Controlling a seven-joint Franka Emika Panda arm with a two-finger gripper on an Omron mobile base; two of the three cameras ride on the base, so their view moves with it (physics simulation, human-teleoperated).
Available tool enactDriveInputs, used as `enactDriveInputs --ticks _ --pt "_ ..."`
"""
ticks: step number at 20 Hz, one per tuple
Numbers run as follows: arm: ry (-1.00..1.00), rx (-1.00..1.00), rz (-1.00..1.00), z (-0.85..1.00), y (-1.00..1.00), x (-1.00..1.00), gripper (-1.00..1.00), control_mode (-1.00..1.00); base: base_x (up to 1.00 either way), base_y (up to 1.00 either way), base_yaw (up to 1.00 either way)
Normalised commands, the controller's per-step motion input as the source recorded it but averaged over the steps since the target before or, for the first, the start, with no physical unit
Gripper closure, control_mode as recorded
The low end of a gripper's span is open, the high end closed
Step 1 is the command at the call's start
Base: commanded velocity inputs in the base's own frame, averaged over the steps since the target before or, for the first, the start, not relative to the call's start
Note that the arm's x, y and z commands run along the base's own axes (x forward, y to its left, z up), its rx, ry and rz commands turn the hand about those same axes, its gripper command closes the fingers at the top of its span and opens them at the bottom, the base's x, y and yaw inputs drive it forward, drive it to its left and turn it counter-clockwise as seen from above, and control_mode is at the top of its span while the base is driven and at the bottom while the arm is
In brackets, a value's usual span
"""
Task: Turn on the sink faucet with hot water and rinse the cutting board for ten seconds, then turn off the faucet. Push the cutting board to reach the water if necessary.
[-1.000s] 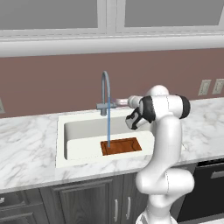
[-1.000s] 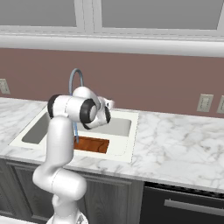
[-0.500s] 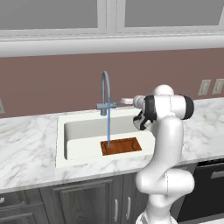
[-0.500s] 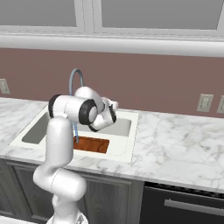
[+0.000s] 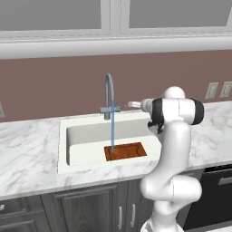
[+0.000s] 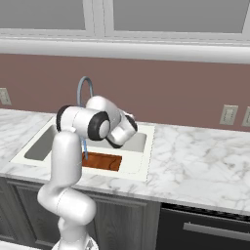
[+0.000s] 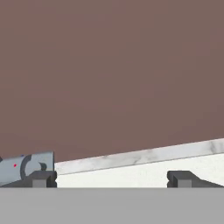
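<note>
The grey gooseneck sink faucet (image 5: pixel 108 89) stands behind the white sink (image 5: pixel 63 149). A thin blue stream of water (image 5: pixel 112 131) falls from its spout onto the left end of the reddish-brown cutting board (image 5: pixel 125 151), which lies flat at the basin's front right. My gripper (image 5: pixel 128 105) is open and holds nothing. It hovers level with the faucet's side lever (image 5: pixel 117 109), just to its right. In the hand view the dark fingertips (image 7: pixel 41 179) stand wide apart, with the grey faucet lever (image 7: pixel 26 168) by the left tip. The cutting board (image 6: pixel 102 161) also lies partly behind my arm.
White-grey marble counter (image 5: pixel 27 158) runs on both sides of the basin. The brown backsplash wall (image 7: pixel 113 74) is close behind the faucet. Wall outlets (image 5: pixel 211 90) sit at the right, and a dark oven front (image 5: pixel 213 195) lies below the counter.
My hand has moved slightly right, still near the faucet's lever. The water has kept running onto the board, which has not moved.
</note>
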Motion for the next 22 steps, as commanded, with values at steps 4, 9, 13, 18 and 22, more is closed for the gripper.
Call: enactDriveInputs --ticks 4,9,13,18,22 --pt "0.22 0.04 0.05 0.33 -0.11 0.00 -1.00 -1.00 0.00 0.00 0.00" --pt "0.19 0.04 0.05 0.31 -0.02 0.02 -1.00 -1.00 0.00 0.00 0.00" --pt "0.09 0.04 0.04 0.31 -0.14 0.04 -1.00 -1.00 0.00 0.00 0.00" --pt "0.01 0.04 0.05 0.32 -0.14 0.05 -1.00 -1.00 0.00 0.00 0.00" --pt "0.00 0.00 0.03 0.05 -0.04 0.00 -1.00 -1.00 0.00 0.00 0.00"
